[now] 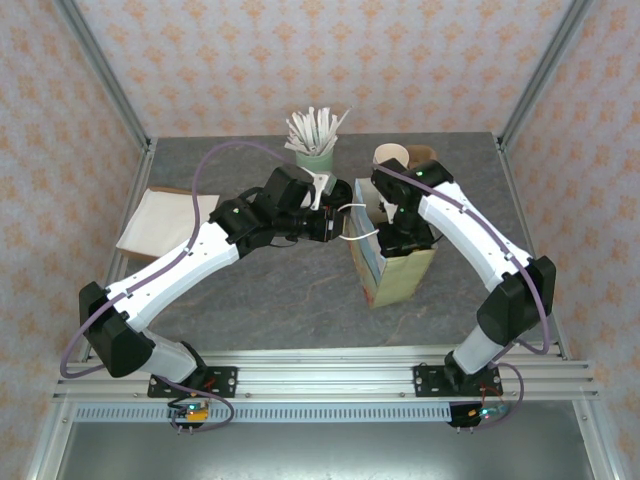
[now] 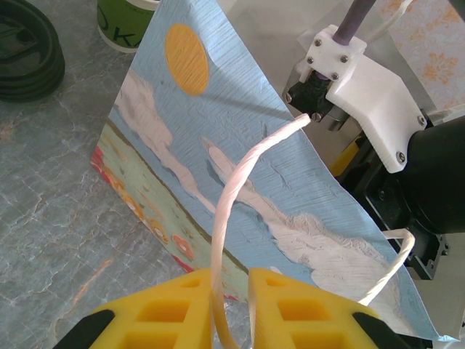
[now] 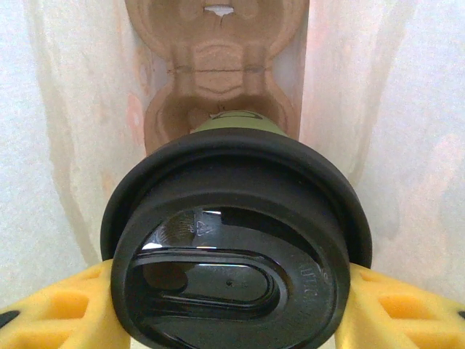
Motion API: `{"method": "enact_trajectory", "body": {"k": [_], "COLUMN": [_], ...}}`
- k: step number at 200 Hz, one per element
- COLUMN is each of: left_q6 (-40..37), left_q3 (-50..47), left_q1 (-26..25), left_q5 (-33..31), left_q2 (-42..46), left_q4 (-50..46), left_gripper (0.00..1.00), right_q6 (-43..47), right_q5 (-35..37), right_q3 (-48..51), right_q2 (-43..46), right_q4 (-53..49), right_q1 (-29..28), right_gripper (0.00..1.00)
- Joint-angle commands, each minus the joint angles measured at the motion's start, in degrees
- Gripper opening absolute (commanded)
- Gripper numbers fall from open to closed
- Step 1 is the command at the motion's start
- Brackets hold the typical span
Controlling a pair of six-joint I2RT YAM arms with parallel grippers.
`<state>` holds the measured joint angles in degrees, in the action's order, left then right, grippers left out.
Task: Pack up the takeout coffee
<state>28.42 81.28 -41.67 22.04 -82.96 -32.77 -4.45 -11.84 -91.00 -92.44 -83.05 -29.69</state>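
Packing step: takeout coffee [image 3: 232, 247] inside the bag [image 1: 400, 275], held by the right gripper [image 3: 232, 305].
Cup hangs upright between the yellow pads [image 3: 58, 313], jaws about half spread, clamped at the lid's sides; pulp carrier [image 3: 218, 65] below, near socket under the cup, seated or not unclear. Best: lower straight, clear of the bag walls, release only once bottomed. Outside, the left gripper [image 2: 231, 305], almost closed, pinches the white handle [image 2: 227, 200], holding the mouth open.
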Motion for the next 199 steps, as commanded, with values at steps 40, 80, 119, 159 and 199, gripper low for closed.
{"method": "enact_trajectory", "body": {"k": [40, 80, 119, 159, 199], "left_q6": [-0.56, -0.65, -0.65, -0.65, -0.61], "left_q3": [1.06, 0.99, 0.77, 0.68, 0.64], "left_q1": [-0.78, -0.78, -0.78, -0.78, -0.78], "left_q5": [-0.66, -0.77, -0.73, -0.77, -0.68], "left_q2": [0.84, 1.04, 1.22, 1.13, 1.09], "left_q4": [-0.89, -1.12, -1.06, -0.98, -0.98], "left_gripper": [0.19, 0.19, 0.19, 0.19, 0.19], "right_q6": [-0.72, -0.73, -0.59, -0.61, -0.84], "right_q5": [1.04, 0.98, 1.59, 1.9, 1.84], "right_q3": [-0.02, 0.33, 1.26, 1.75, 2.14], "right_q2": [0.34, -0.1, -0.42, -0.16, -0.23], "right_q4": [0.86, 1.31, 1.52, 1.57, 2.38], "right_q1": [0.24, 0.22, 0.24, 0.23, 0.24], "right_gripper": [0.51, 0.51, 0.51, 0.51, 0.51]}}
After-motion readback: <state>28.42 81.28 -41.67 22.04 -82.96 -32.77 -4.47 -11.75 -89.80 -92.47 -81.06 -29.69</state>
